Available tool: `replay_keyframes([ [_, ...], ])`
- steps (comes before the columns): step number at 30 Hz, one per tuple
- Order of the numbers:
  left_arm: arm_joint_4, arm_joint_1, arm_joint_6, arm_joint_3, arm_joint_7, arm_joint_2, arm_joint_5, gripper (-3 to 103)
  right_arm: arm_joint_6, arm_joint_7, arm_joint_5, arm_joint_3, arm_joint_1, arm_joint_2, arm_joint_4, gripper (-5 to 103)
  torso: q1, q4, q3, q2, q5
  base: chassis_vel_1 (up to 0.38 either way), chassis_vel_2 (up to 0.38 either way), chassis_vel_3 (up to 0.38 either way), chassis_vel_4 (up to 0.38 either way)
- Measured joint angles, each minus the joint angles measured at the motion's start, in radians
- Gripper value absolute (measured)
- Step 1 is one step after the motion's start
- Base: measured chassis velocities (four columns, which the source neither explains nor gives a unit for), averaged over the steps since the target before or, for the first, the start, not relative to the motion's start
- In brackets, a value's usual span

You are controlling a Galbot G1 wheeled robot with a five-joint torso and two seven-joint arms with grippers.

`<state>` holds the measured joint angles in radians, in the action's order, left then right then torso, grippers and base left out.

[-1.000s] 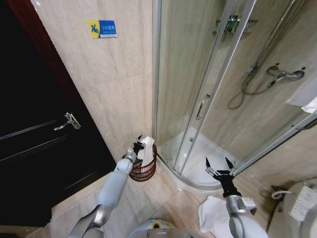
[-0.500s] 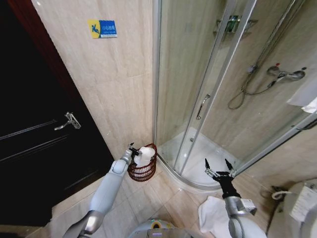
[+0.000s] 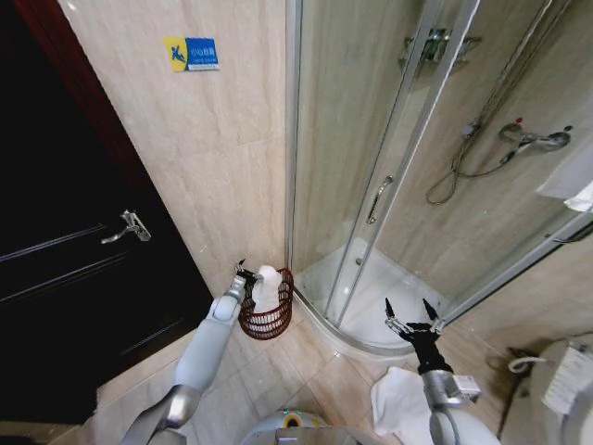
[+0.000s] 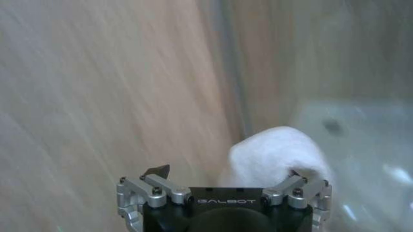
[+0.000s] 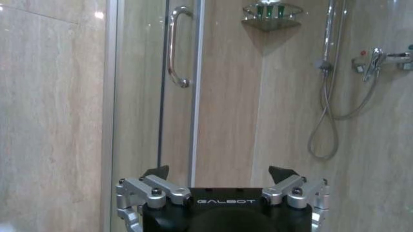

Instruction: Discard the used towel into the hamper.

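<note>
- The hamper (image 3: 270, 309), a small reddish-brown woven basket, stands on the tiled floor in the corner where the beige wall meets the shower enclosure (image 3: 389, 185), with the white towel (image 3: 267, 287) bunched upright inside it and rising above the rim.
- Since half a second ago, the left gripper (image 3: 242, 273) has lifted slightly at the hamper's left rim; a second ago it was right over the basket.
- Its fingers are spread, one finger (image 4: 303, 181) against the towel (image 4: 277, 154) in the left wrist view, the other clear; no grasp is evident.
- The right gripper (image 3: 413, 313) hangs with prongs apart before the shower's curved base, unchanged.
- Another white cloth (image 3: 397, 400) lies on the floor, partly hidden behind the right arm.
- The hamper's interior is mostly masked by the towel.
</note>
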<state>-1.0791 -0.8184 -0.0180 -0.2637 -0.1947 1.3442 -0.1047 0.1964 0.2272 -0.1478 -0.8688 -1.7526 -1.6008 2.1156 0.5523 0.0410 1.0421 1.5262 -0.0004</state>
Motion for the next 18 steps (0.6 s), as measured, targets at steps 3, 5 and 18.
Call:
replay_keyframes([
  [3, 0.029, -0.008, 0.014, 0.001, 0.010, 0.002, -0.001, 100, -0.002, 0.000, 0.001, 0.002, 0.006, -0.001, 0.001, 100, 0.000, 0.0002, 0.000, 0.000, 0.0001, 0.000, 0.000, 0.000, 0.000],
  [5, 0.033, 0.021, 0.030, -0.010, 0.040, 0.005, 0.032, 100, -0.005, 0.000, 0.004, 0.003, 0.012, 0.001, 0.001, 100, 0.000, -0.0001, 0.000, 0.000, -0.0003, 0.000, 0.000, 0.000, 0.000],
  [18, 0.074, -0.013, 0.143, -0.042, 0.048, 0.044, 0.076, 100, -0.005, 0.000, -0.001, 0.000, 0.012, 0.000, -0.001, 100, 0.000, -0.0002, 0.000, 0.000, 0.0003, 0.000, 0.000, 0.000, 0.000],
])
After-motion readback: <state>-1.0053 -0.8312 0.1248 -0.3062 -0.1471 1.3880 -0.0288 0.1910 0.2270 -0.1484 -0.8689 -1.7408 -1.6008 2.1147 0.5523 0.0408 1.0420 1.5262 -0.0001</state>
